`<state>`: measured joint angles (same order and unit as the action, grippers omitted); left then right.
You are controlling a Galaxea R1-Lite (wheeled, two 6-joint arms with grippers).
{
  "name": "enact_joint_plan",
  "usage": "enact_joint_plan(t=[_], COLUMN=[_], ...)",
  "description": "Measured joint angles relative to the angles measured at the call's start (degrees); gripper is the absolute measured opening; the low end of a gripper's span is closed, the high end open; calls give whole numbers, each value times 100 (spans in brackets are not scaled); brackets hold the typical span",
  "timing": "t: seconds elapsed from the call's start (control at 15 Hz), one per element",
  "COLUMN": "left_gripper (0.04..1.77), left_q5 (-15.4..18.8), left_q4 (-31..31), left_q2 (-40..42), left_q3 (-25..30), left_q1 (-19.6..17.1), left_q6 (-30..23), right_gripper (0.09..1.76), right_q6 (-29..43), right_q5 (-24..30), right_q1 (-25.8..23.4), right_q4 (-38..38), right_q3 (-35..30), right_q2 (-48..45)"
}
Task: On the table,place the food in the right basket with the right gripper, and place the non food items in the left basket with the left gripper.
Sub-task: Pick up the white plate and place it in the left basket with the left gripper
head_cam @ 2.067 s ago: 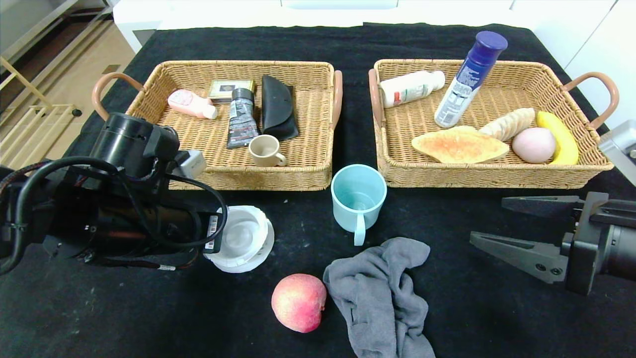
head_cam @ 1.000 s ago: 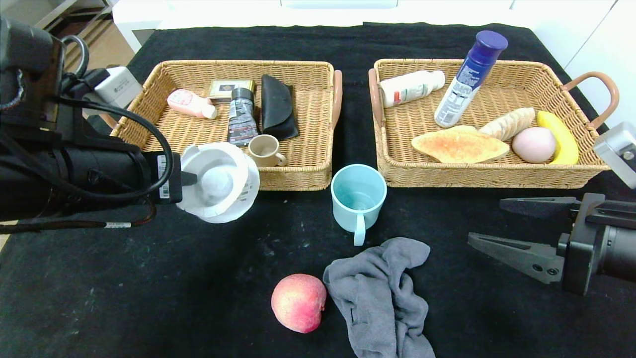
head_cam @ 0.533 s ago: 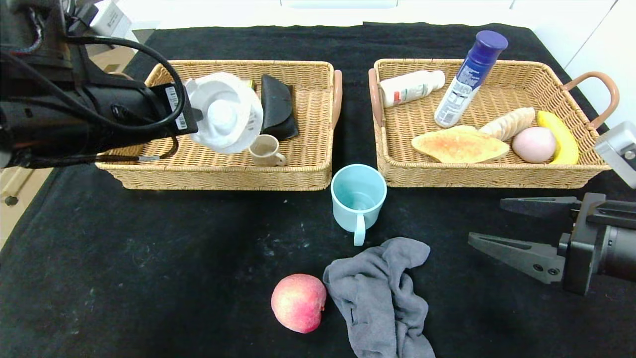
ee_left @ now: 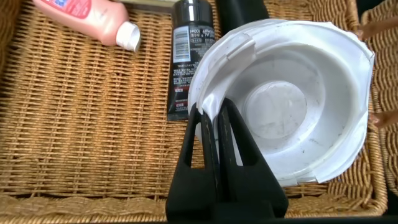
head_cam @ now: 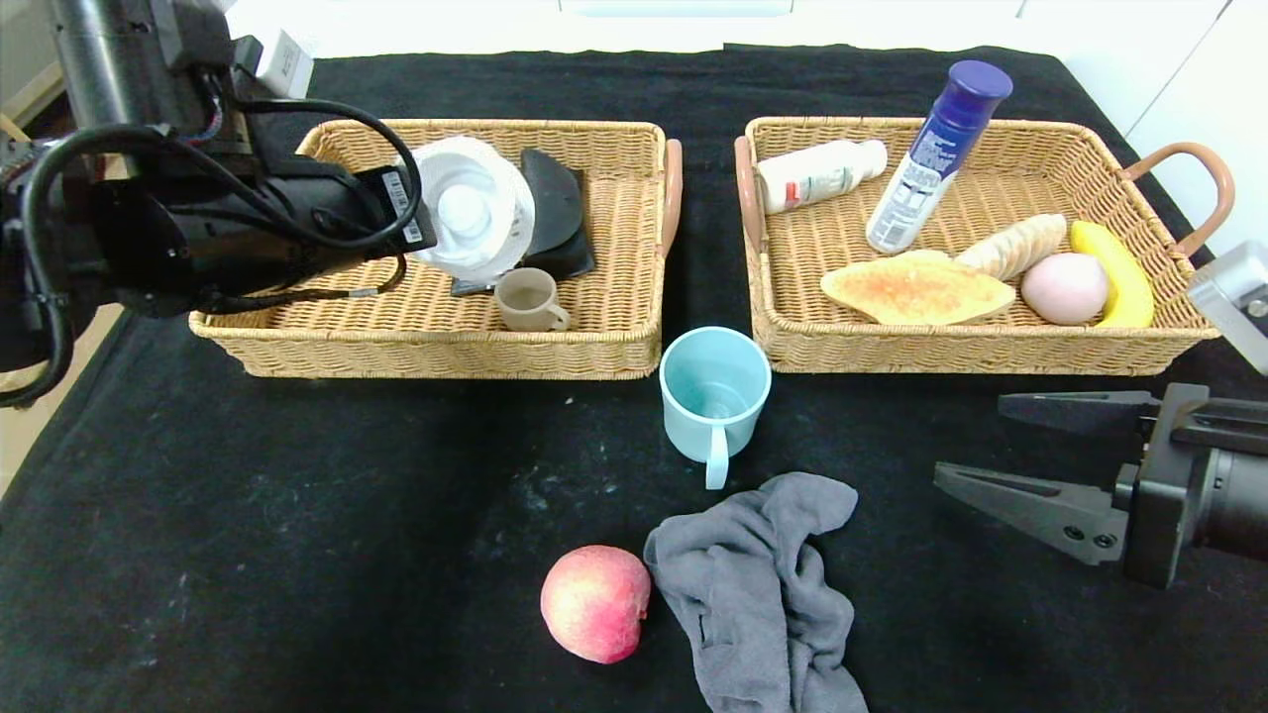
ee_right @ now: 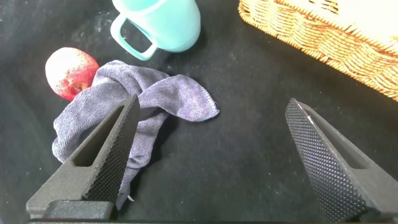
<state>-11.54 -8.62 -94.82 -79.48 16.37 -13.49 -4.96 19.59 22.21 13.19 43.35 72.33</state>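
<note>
The left claw (ee_left: 211,134) is clamped on the rim of a white plastic bowl (head_cam: 474,220), holding it tilted over the left basket (head_cam: 614,342). The bowl looks thin, light and smooth, so it may slip; the rim is the sound hold. The right claw (head_cam: 991,446) hangs wide and empty just beside the grey cloth (head_cam: 763,584). The peach (head_cam: 595,602), round, firm-looking and prone to roll, lies on the table (head_cam: 248,555) touching that cloth; grip across its middle.

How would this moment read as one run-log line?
left gripper: fingers shut on white plastic bowl, over left wicker basket | right gripper: open, idle | red-pink peach: on table
</note>
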Motion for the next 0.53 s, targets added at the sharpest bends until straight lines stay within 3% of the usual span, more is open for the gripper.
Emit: enact_joint_plan(t=[0.27, 0.53], left_gripper=[14, 72], left_q5=[11, -13], left_q4=[-15, -20], left_q2=[-123, -143], left_q3=[-10, 21], left_q1=[-12, 11], left_q6=[2, 11], right_gripper=[171, 171], right_q6=[0, 0], right_q5=[-5, -2], right_q1=[0, 0], right_q4=[0, 0], right_q3=[0, -2], right_q2=[0, 0])
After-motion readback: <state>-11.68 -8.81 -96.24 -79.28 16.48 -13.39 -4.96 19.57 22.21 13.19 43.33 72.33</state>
